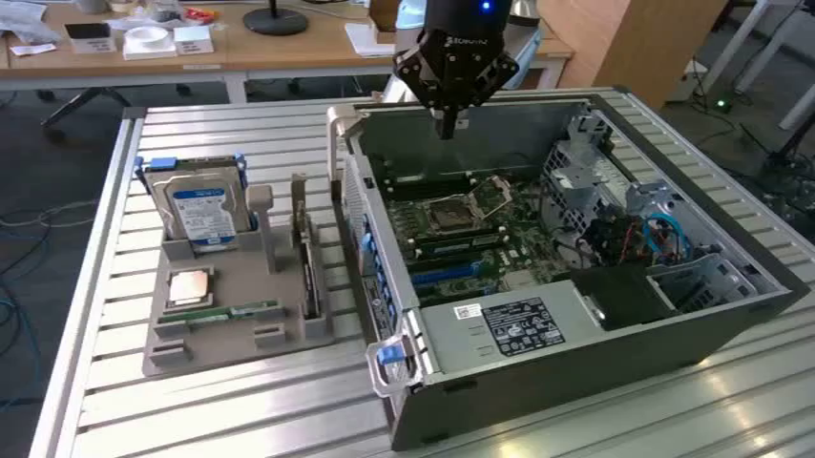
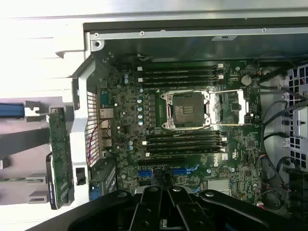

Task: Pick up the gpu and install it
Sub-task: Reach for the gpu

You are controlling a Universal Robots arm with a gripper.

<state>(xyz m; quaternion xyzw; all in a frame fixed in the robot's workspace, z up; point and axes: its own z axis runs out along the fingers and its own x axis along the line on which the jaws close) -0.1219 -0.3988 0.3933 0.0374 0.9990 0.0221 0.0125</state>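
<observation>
The gpu (image 1: pixel 307 267) stands on its edge in a slot of the grey holder (image 1: pixel 286 329), on the exterior view's left of the computer case. In the wrist view the gpu (image 2: pixel 60 154) is a thin green board just outside the case's rear wall. My gripper (image 1: pixel 446 129) hangs over the back part of the open case, well apart from the gpu. Its black fingers (image 2: pixel 153 211) are shut and hold nothing. Below them lies the motherboard (image 2: pixel 192 144) with blue expansion slots (image 2: pixel 185 170).
The open case (image 1: pixel 510 329) lies on a slatted metal table (image 1: pixel 191 410). The holder also carries a hard drive (image 1: pixel 204 205), a processor chip (image 1: pixel 191 286) and a memory stick (image 1: pixel 240 311). The processor socket (image 2: pixel 187 108) stands open. Cables and a drive cage (image 1: pixel 643 234) fill the case's right end.
</observation>
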